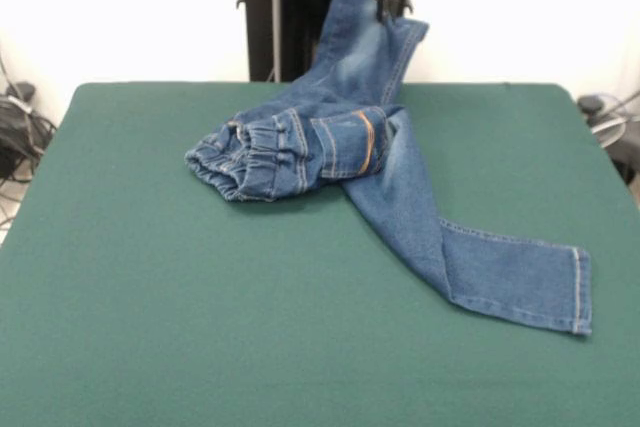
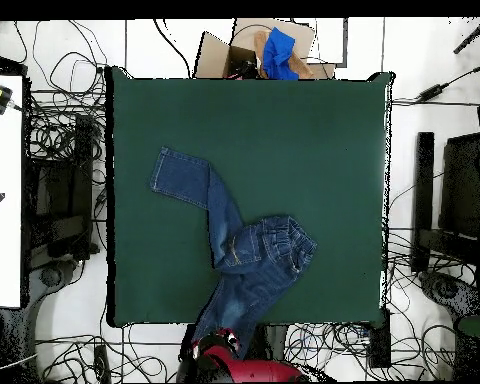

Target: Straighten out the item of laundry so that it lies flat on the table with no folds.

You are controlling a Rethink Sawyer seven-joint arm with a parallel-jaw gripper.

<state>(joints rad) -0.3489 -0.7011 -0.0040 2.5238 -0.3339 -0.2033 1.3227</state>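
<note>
The blue denim jeans [image 1: 345, 137] lie crumpled on the green table [image 1: 150, 307]. The elastic waistband is bunched at the left, and a back pocket with orange stitching is folded over the middle. One leg lies flat and stretches toward the near right. The other leg is lifted off the far edge and hangs from my red gripper [image 1: 385, 5], which is shut on its end. In the overhead view, the jeans [image 2: 249, 262] run from the middle of the table [image 2: 314, 150] to the bottom edge. The gripper [image 2: 212, 346] sits just past that edge.
The black pedestal [image 1: 290, 7] stands behind the table's far edge. In the overhead view, a cardboard box with a blue item [image 2: 276, 52] sits beyond the top edge. Cables [image 2: 64, 180] cover the floor on both sides. A white surface [image 2: 2, 200] stands at the left.
</note>
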